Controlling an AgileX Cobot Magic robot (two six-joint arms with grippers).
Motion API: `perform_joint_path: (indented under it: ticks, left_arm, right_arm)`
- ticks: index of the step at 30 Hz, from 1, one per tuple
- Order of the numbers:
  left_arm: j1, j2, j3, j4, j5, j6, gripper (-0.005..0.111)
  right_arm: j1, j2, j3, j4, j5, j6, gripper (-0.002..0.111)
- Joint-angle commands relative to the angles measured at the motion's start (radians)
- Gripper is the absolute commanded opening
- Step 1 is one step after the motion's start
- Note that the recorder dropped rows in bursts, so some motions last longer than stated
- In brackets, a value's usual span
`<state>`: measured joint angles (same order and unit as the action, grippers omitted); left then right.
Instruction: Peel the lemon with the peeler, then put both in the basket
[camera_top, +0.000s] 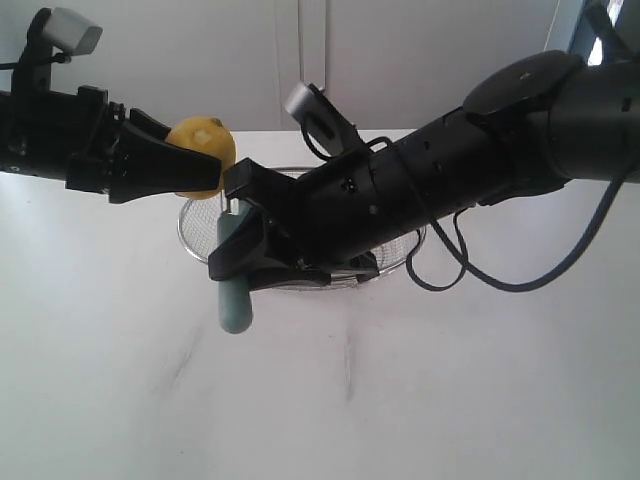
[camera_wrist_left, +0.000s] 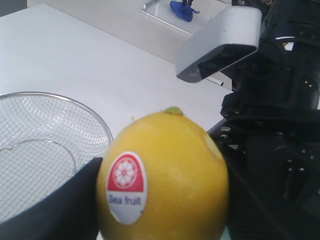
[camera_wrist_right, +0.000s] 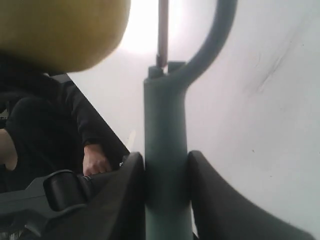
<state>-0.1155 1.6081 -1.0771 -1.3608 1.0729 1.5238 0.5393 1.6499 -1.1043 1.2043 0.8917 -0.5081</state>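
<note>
My left gripper (camera_top: 190, 165) is shut on the yellow lemon (camera_top: 203, 150), held in the air above the table at the left. In the left wrist view the lemon (camera_wrist_left: 165, 177) fills the foreground and carries a red and white sticker. My right gripper (camera_top: 240, 250) reaches across the middle and is shut on the peeler (camera_top: 233, 275), whose pale teal handle hangs down. The peeler's handle (camera_wrist_right: 166, 150) sits clamped between both fingers, its curved head close under the lemon (camera_wrist_right: 60, 30). The silver wire basket (camera_top: 195, 232) lies behind and beneath the right arm, mostly hidden.
The basket's mesh and rim (camera_wrist_left: 60, 107) show beside the lemon in the left wrist view. The white table (camera_top: 400, 400) stretches toward the front. A black cable (camera_top: 470, 270) loops below the right arm. A blue object (camera_wrist_left: 182, 10) lies on a tray far off.
</note>
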Motion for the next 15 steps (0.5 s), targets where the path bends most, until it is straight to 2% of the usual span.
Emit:
perform_joint_path:
  ticks: [1, 15]
  left_arm:
    - [0.002, -0.014, 0.008, -0.021, 0.017, 0.000, 0.000]
    - [0.002, -0.014, 0.008, -0.021, 0.017, 0.000, 0.000]
  right_arm:
    - [0.001, -0.017, 0.000, 0.015, -0.030, -0.016, 0.000]
    - [-0.001, -0.100, 0.000, 0.011, -0.136, -0.012, 0.000]
